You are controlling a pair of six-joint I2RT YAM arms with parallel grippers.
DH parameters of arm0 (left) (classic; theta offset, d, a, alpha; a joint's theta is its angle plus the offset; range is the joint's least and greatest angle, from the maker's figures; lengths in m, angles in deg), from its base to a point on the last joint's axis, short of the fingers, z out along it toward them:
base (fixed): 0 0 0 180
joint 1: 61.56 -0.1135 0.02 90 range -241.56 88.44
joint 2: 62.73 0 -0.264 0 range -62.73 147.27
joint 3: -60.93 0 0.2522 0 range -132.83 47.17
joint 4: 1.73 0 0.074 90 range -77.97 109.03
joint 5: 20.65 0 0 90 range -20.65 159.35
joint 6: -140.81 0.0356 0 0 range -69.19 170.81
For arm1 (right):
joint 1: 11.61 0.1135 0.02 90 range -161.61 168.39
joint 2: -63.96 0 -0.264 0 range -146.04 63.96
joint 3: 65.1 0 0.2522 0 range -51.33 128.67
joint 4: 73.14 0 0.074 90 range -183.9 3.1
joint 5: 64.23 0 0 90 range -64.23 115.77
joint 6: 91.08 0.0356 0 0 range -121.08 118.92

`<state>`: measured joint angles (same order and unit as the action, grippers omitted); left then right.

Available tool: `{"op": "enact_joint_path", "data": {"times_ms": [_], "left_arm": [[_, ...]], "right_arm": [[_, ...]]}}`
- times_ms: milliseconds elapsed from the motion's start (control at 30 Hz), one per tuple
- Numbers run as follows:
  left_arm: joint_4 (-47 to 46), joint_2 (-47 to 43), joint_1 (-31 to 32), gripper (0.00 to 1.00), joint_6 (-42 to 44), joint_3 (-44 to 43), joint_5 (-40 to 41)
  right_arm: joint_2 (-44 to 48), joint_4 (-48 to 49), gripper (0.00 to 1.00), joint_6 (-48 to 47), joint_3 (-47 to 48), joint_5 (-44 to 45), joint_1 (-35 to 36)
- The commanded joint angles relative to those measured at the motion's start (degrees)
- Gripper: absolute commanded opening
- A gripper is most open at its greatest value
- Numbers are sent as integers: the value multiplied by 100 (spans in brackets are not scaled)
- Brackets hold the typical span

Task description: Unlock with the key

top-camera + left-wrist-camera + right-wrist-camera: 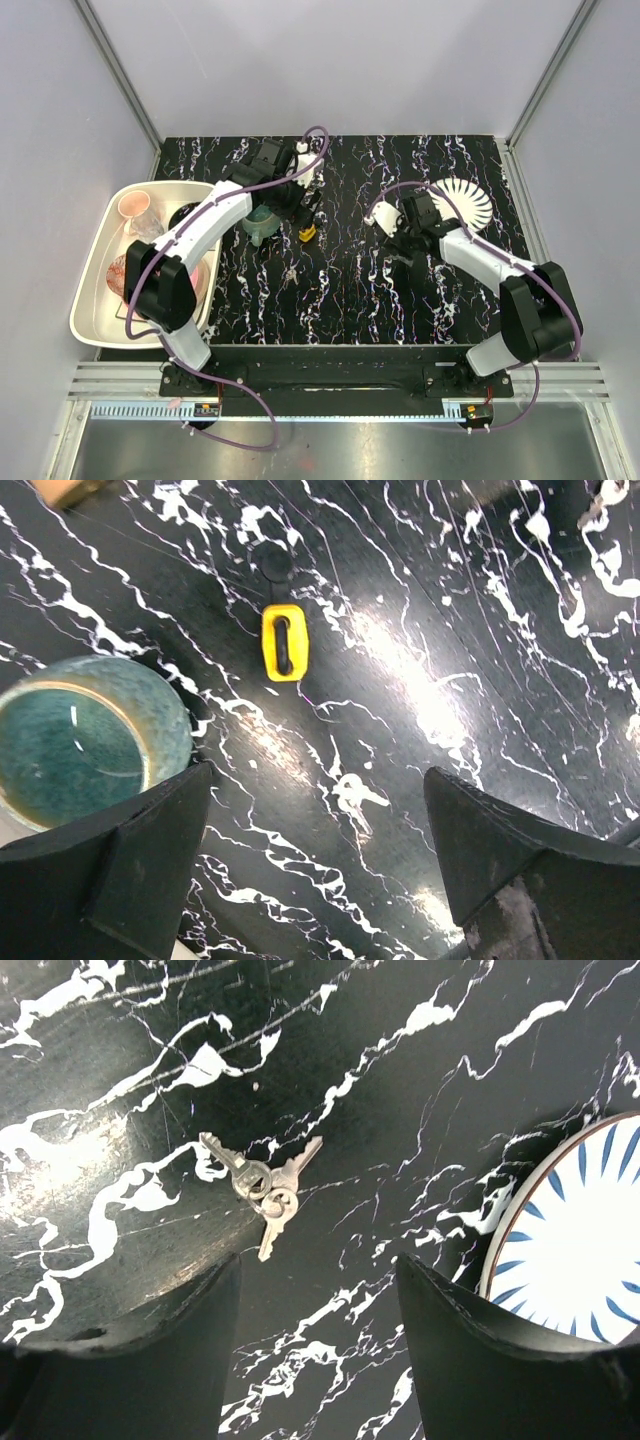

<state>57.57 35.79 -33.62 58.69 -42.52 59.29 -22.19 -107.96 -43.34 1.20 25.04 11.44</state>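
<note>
white plastic tub [88, 300]: one. It sits far left of the small yellow padlock [306, 235], out of the way of the job.
left claw [315, 780]: one. It is wide open and holds nothing. It hangs over the counter [480, 680] close by the padlock and does not touch it. I think it waits there to hold the padlock still.
round blue-green cup [70, 745]: one. It stands just left of the padlock, right beside one finger of the left claw. It has no part in the job.
yellow padlock: one. It lies flat on the black counter with white streaks. It is the thing to open, and nothing touches it.
silver metal keys [258, 1185]: one bunch, three keys on one ring as far as I can tell. They lie flat on the counter to the right of the padlock, not picked up yet.
right claw [318, 1260]: one. It is wide open and empty, over the keys with a finger on each side, likely so it can pinch them.
round white plate with blue stripes [580, 1230]: one. It is furthest right of the padlock, near the keys.
</note>
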Motion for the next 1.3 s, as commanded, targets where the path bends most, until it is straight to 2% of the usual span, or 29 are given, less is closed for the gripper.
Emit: {"op": "enact_joint_path", "data": {"times_ms": [0,133,533,600,633,667,1033,1200,1267], "left_arm": [[-98,-456,-78,92,117,267,-417],[-98,-623,-262,92,109,469,-662],[-54,-1028,-773,92,12,663,-1366],[-54,-1037,-799,92,3,681,-1428],[-63,-1037,-808,92,3,690,-1437],[-80,-1028,-825,92,-6,707,-1454],[-89,-923,-887,92,-50,795,-1656],[-89,-896,-905,91,-58,795,-1700],[-89,-870,-905,91,-58,786,-1718]], "right_arm": [[-50,-223,68,-511,398,-524,-90],[-305,-398,60,-731,512,-752,-81],[-912,-513,56,-1074,714,-753,-81],[-1026,-496,56,-1117,749,-709,-81],[-1070,-496,50,-1092,776,-692,-81],[-1114,-504,50,-1057,819,-648,-81],[-1378,-540,47,-1003,1022,-779,-169],[-1501,-619,30,-1056,1013,-805,-169],[-1536,-715,29,-1056,1048,-893,-169]]}}
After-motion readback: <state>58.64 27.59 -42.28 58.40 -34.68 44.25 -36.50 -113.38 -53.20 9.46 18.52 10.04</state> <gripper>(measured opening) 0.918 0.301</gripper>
